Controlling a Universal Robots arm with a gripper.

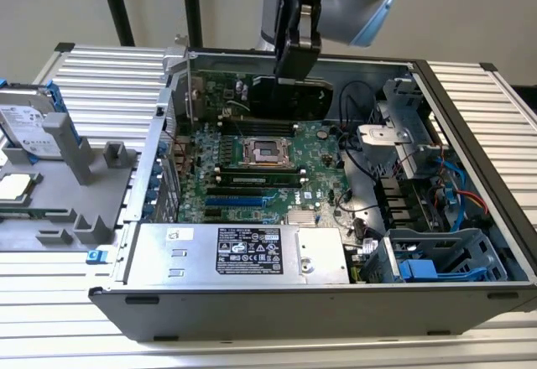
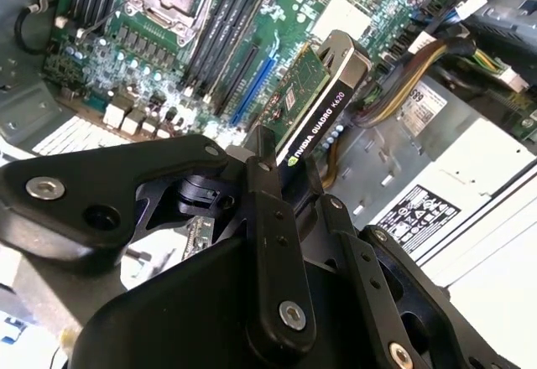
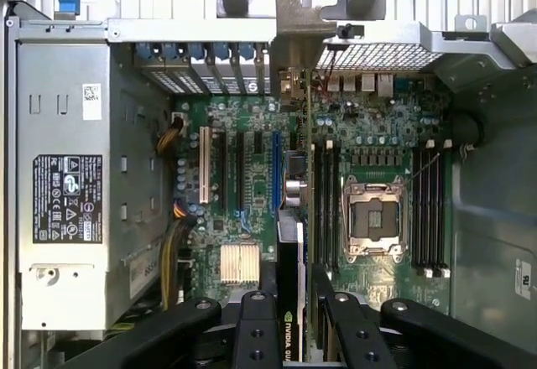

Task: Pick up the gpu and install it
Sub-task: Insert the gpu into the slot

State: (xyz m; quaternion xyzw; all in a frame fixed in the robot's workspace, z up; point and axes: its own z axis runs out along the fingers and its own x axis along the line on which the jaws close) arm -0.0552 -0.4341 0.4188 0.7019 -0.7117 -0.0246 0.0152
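Note:
My gripper [image 1: 295,67] is shut on the top edge of the gpu [image 1: 289,96], a black-covered card held on edge over the far part of the open computer case. Its silver end bracket [image 1: 178,63] points to the exterior view's left, at the case's rear wall. In the first wrist view the gpu [image 3: 291,293] appears edge-on between my black fingers [image 3: 256,331], above the green motherboard [image 3: 377,126] and beside the blue expansion slot [image 3: 276,168]. In the second wrist view the gpu [image 2: 315,101] hangs clear of the board, green face and black cover both visible.
A grey power supply [image 1: 243,256] fills the case's near side. The CPU socket [image 1: 267,151] and RAM sticks [image 1: 252,180] lie on the board. Cables and a blue drive cage [image 1: 436,260] sit at the right. Outside, a hard drive [image 1: 29,126] and grey fixture [image 1: 84,184] stand left.

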